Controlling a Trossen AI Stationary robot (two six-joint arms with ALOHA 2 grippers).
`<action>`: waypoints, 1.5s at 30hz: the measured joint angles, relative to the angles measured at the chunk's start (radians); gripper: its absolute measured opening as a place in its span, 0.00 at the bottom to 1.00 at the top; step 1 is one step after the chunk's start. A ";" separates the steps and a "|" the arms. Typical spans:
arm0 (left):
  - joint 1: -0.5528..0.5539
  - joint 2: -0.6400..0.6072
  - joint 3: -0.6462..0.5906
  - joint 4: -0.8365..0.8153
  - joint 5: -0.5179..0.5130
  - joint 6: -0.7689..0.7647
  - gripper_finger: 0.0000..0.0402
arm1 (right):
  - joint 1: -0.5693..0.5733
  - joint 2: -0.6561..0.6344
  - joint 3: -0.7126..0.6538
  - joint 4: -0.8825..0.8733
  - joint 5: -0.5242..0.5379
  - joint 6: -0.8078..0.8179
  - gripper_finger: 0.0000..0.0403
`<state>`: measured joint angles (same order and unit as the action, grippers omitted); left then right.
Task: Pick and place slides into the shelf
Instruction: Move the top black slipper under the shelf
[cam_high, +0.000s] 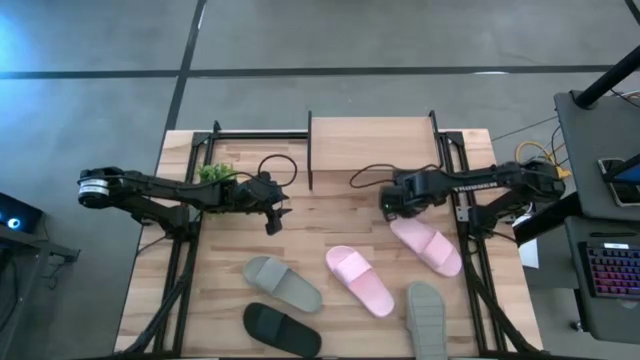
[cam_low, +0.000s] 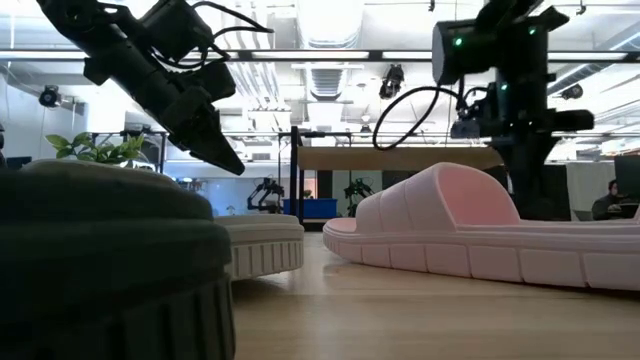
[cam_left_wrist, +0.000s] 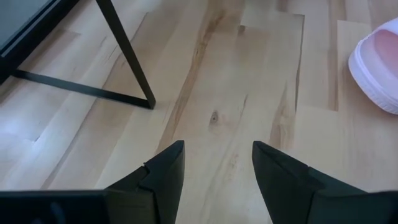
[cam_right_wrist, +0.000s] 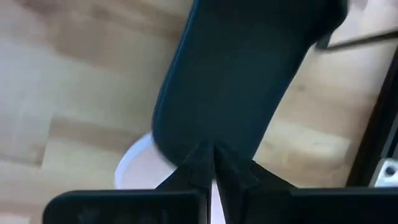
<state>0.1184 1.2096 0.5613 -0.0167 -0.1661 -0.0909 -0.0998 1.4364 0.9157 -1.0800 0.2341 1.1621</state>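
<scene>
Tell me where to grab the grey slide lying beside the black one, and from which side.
Pinch the grey slide by its wide strap, coming straight down from above. It lies flat, sole down, so the raised strap is probably the easiest part to close on. The left gripper, open, is nearest.

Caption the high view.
Five slides lie on the table before the shelf; left gripper open, right gripper shut on a black slide.
</scene>
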 joint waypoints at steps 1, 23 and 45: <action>0.000 0.000 0.000 0.000 0.000 -0.001 0.43 | -0.016 0.000 0.000 0.001 0.003 -0.015 0.02; 0.000 0.000 0.000 0.000 -0.008 -0.006 0.43 | 0.089 -0.006 -0.027 0.030 -0.099 0.060 0.02; 0.000 0.000 0.000 0.000 -0.024 -0.007 0.43 | -0.039 -0.007 -0.121 0.151 0.165 0.008 0.02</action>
<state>0.1188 1.2095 0.5610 -0.0166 -0.1898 -0.0978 -0.1384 1.4292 0.7952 -0.9290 0.3990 1.1706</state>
